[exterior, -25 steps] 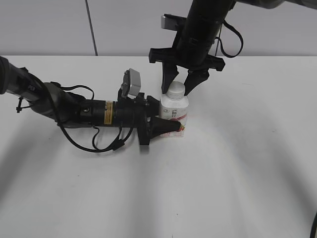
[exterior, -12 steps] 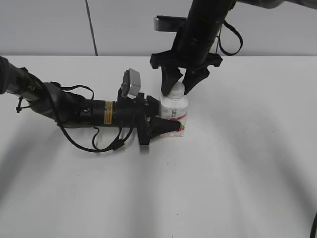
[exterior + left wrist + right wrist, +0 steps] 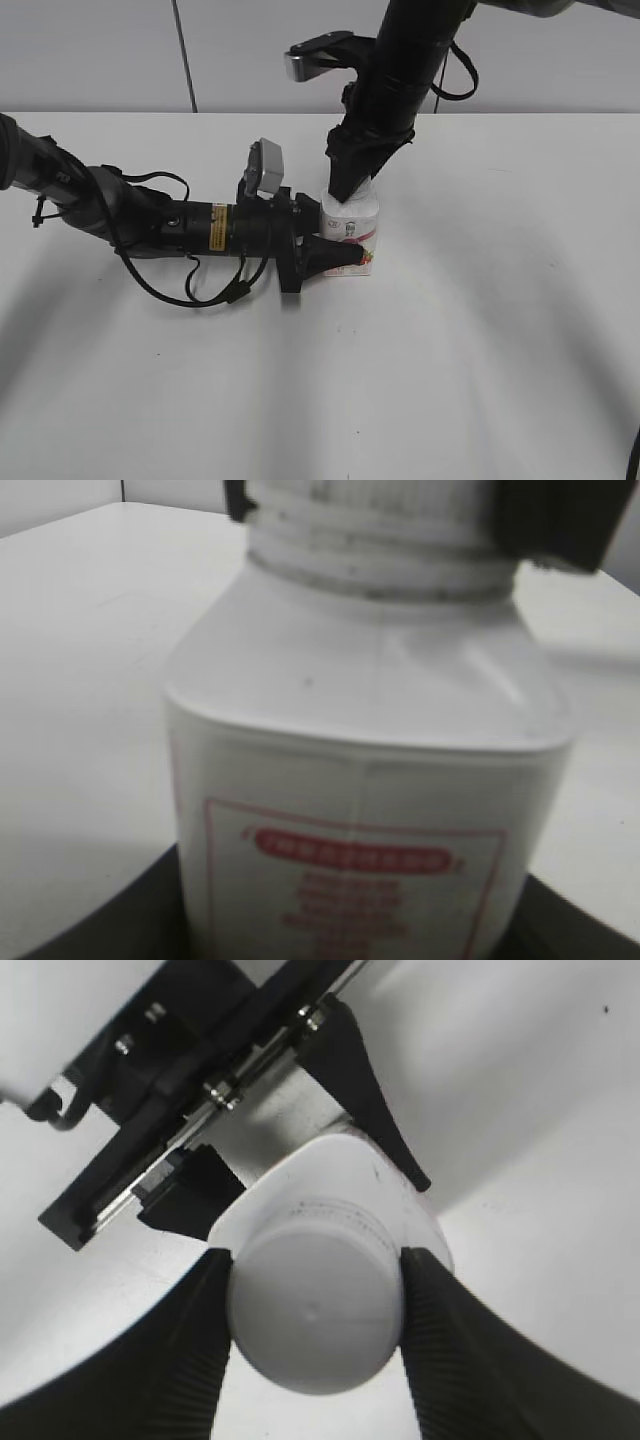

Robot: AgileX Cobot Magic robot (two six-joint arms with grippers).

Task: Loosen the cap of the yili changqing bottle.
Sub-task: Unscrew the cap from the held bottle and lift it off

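The yili changqing bottle (image 3: 352,222) stands upright on the white table, white with a pink-red label; it fills the left wrist view (image 3: 360,780). My left gripper (image 3: 335,252) lies along the table and is shut on the bottle's lower body. My right gripper (image 3: 350,186) comes down from above and is shut on the cap (image 3: 315,1305), one dark finger on each side of it (image 3: 316,1310). In the exterior view the cap is hidden by the right fingers. The cap's ribbed side shows at the top of the left wrist view (image 3: 385,510).
The white table (image 3: 480,330) stretches around the bottle. A pale wall runs along the far edge. The left arm's cables (image 3: 190,280) lie on the table to the left of the bottle.
My right gripper is shut on the cap as before, and its wrist has turned, swinging the camera mount to the left. The left gripper and bottle have stayed put.
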